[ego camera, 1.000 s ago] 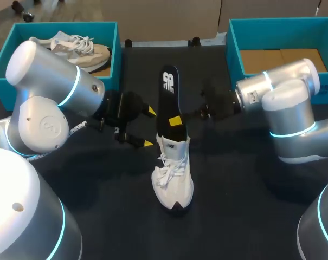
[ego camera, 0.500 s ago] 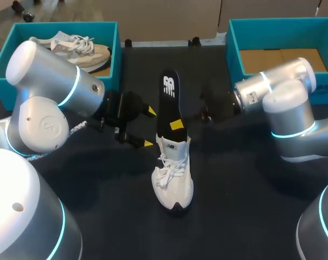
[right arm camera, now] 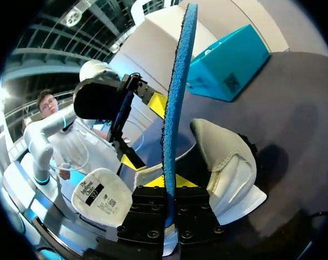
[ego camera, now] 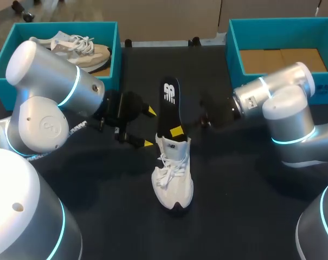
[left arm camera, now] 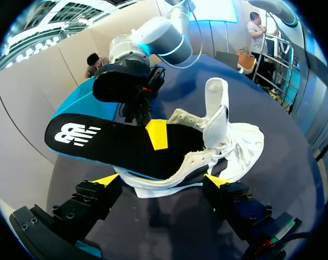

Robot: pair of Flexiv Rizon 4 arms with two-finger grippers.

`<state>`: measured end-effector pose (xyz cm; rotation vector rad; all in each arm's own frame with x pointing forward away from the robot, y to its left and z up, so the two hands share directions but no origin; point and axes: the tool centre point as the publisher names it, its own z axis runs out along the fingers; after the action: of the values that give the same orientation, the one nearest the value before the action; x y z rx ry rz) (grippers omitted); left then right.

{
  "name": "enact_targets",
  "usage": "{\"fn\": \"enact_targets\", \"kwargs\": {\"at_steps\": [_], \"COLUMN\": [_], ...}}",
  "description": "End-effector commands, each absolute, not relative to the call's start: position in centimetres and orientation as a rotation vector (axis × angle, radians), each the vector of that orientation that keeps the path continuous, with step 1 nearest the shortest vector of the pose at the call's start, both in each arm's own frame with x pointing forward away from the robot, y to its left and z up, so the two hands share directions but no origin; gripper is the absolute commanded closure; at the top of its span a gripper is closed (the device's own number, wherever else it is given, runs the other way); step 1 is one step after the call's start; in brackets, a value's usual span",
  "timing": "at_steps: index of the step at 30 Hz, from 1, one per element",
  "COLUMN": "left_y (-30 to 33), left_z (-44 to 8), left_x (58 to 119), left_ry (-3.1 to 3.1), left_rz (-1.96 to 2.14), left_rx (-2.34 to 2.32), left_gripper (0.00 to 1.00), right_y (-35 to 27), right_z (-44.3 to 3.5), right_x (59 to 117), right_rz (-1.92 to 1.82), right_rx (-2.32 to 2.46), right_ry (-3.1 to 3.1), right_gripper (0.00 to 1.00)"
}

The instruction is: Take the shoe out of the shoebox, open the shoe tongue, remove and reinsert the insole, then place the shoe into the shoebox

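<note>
Step in hand: the insole stage, I judge, since the insole (ego camera: pixel 169 103) sits half in and half out of the shoe (ego camera: pixel 173 181). Whether it is going out or back in cannot be told from this moment alone.
Shoe position: the white laced shoe lies in the middle of the table (ego camera: pixel 250 206), toe toward the near edge and heel opening facing far. It is out of both boxes.
Opening: the tongue (left arm camera: pixel 217 103) stands lifted clear of the opening, so that step looks done.
Insole position: black, with its front part down inside the shoe and its logo end slanting up and out toward the far side.
Right arm: the right gripper (ego camera: pixel 177 131) comes in from the right and is clenched on the insole just above the collar, one finger on each face.
Left arm: the left gripper (ego camera: pixel 149 127) waits just left of the heel, fingers spread wide and holding nothing. I cannot tell whether a tip touches the shoe.
Boxes: the far-right shoebox (ego camera: pixel 234 49) shows only its cardboard floor. The far-left box (ego camera: pixel 116 54) holds a second shoe (ego camera: pixel 77 46).
Next move: the insole must travel along the shoe's length while the shoe stays put. That likely calls for the left fingers to close on the heel as a brace.
</note>
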<state>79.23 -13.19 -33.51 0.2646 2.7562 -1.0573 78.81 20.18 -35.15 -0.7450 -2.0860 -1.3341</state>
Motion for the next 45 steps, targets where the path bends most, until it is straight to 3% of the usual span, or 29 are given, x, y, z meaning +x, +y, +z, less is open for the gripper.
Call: {"fn": "enact_targets", "kwargs": {"at_steps": [1,10,12,14,21,29,32,34,45], "left_y": [-13.3,-13.3,-13.3,-13.3,-13.3,-13.3,-13.3,-13.3,-13.3], "left_z": [-33.5,-33.5,-33.5,-33.5,-33.5,-33.5,-33.5,-33.5,-33.5], "left_x": [79.2,79.2,79.2,79.2,79.2,79.2,79.2,79.2,79.2], "left_ry": [2.759,2.759,2.759,2.759,2.759,2.759,2.759,2.759,2.759], "left_rz": [-1.049,-1.049,-1.049,-1.049,-1.049,-1.049,-1.049,-1.049,-1.049], "left_rx": [0.263,0.263,0.263,0.263,0.263,0.263,0.263,0.263,0.263], "left_gripper": [0.00,0.00,0.00,0.00,0.00,0.00,0.00,0.00,0.00], "right_y": [20.4,20.4,20.5,20.6,21.0,21.6,21.6,21.6,20.8], "right_z": [-35.8,-35.5,-35.1,-34.8,-33.8,-33.3,-33.3,-33.3,-34.3], "right_x": [77.6,77.5,77.8,78.1,79.0,80.6,80.9,81.0,79.7], "right_rz": [-1.330,-1.303,-1.300,-1.303,-1.314,-1.311,-1.324,-1.393,-1.317], "right_rx": [-0.765,-0.770,-0.756,-0.749,-0.723,-0.665,-0.634,-0.604,-0.636], "right_ry": [-2.081,-2.098,-2.119,-2.134,-2.166,-2.179,-2.158,-2.112,-2.093], "right_gripper": [1.00,1.00,0.84,0.75,0.71,0.76,0.86,1.00,1.00]}}
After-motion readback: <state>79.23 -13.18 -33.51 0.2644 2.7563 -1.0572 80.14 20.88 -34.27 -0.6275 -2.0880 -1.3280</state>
